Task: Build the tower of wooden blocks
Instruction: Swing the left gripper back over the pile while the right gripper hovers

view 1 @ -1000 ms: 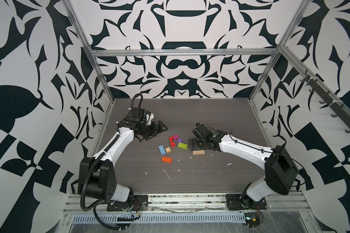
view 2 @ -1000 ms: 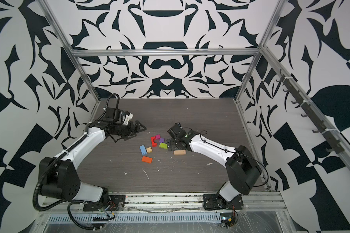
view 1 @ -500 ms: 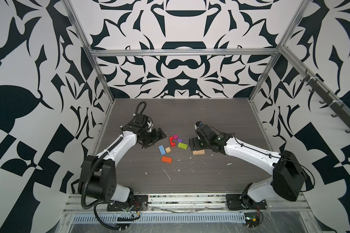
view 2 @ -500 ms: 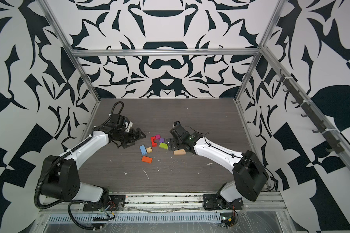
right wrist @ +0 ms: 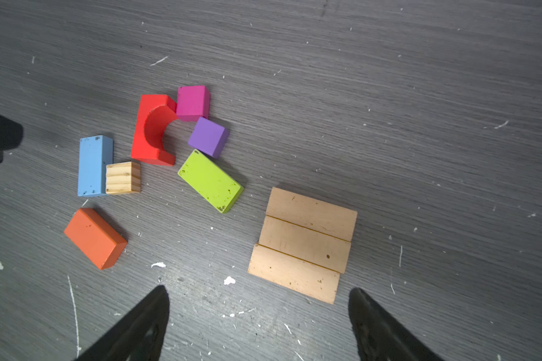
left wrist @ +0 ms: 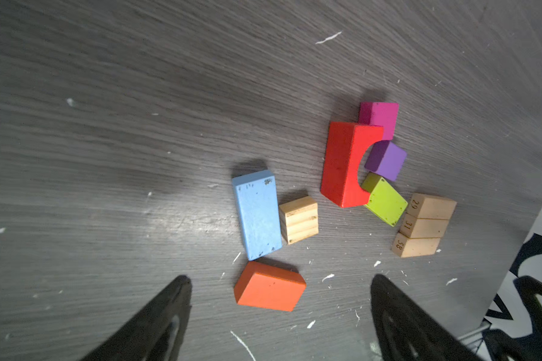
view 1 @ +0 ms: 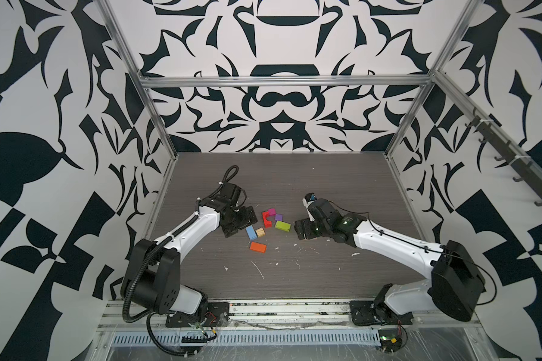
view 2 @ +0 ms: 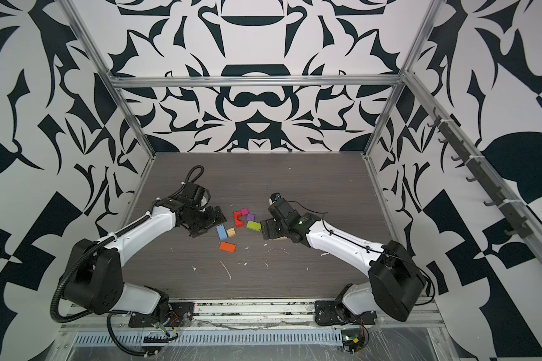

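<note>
left gripper (left wrist: 280, 278) spread wide, holding nothing, near the orange rectangular wooden block (left wrist: 269, 290); right gripper (right wrist: 258, 289) equally wide and empty, beside three plain tan wooden planks (right wrist: 304, 243) touching side by side; every block flat on the dark grey table (right wrist: 420, 93), none stacked

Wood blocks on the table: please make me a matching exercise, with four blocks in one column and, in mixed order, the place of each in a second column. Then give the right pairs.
Column one
1. blue block
2. purple cube
3. tan planks
4. orange block

Column two
A. lie side by side, long sides touching
B. lies apart, touching no other block
C. lies right beside the striped plain cube
D. sits before the opening of the red arch

Pairs: 1-C; 2-D; 3-A; 4-B
</note>
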`<state>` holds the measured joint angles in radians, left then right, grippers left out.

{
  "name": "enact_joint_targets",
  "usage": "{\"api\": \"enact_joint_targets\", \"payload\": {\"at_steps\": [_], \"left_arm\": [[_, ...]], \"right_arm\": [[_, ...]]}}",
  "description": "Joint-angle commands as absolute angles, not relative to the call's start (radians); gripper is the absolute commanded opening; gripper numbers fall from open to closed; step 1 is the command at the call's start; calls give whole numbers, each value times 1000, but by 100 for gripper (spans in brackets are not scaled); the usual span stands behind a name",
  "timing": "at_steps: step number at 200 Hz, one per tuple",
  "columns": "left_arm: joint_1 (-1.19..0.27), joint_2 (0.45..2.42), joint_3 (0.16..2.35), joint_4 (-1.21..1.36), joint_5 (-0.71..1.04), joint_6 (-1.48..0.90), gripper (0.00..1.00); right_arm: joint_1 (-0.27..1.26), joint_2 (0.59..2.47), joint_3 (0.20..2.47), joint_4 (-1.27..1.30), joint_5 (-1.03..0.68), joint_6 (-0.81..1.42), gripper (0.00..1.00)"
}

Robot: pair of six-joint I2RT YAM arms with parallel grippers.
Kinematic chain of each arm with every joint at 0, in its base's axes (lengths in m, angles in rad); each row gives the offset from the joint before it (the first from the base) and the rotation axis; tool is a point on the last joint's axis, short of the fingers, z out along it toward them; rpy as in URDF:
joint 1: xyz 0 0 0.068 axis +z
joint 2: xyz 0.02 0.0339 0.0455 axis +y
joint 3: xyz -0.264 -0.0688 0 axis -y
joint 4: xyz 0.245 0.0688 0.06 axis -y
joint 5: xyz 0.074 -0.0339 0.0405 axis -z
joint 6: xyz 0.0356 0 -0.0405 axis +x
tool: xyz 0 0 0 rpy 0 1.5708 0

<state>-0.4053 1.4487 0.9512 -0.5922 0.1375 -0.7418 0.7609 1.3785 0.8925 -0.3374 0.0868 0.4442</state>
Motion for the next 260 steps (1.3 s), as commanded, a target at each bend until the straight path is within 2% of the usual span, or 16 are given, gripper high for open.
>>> {"api": "enact_joint_targets", "payload": {"at_steps": [1,133,207,260], "left_arm": [[-424,1447,946,-645,65,-786,91],[-484,1582,1001,-689,-15,-838,74],[-488,1672,1056,-691,-21,-807,69],[-489,1719,1064,-694,-33,-801,61]], "right_arm": [[764,1336,882,-308,103,428,93],[765,1335,868,-307,74,437,92],[765,1323,864,-326,86,432,91],[765,1320,862,-334,87,429,91]]}}
